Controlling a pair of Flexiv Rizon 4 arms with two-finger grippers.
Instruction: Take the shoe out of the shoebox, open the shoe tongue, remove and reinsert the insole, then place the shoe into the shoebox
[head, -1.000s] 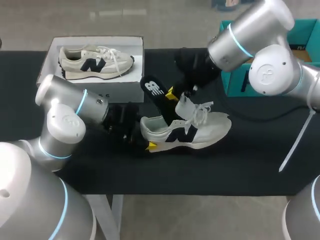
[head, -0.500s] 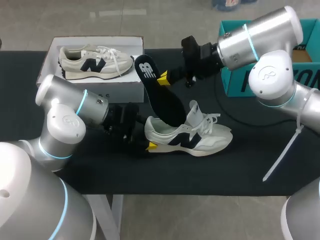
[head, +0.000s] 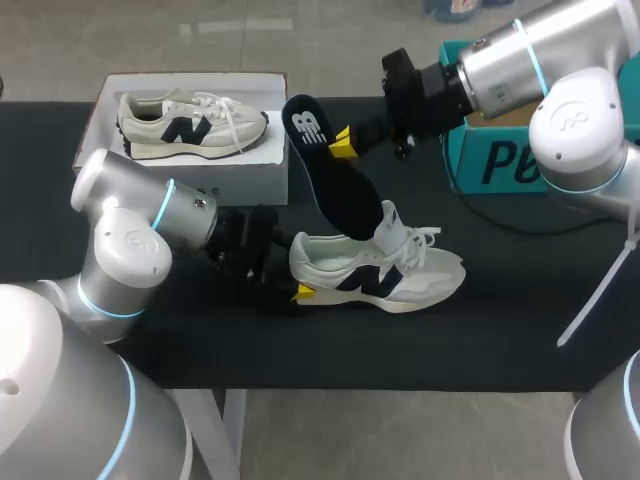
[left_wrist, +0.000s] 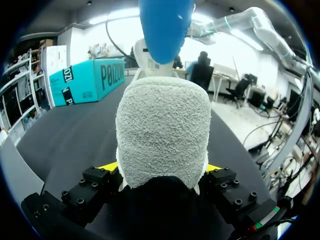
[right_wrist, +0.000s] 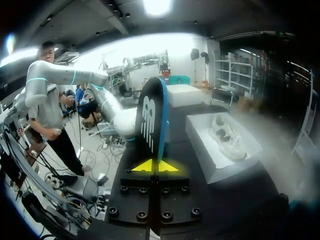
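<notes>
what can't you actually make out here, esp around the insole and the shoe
- Head view: the insole has its lower end in front of the tongue and opening of the shoe, hiding part of them.
- Left wrist view: the shoe's toe, blocked by its own heel.
- Head view: the left gripper far finger, behind the heel.

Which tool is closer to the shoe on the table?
Left. The left tool grips the shoe by its heel, from both sides. The right tool is up above the shoe, apart from it, holding the insole.
</notes>
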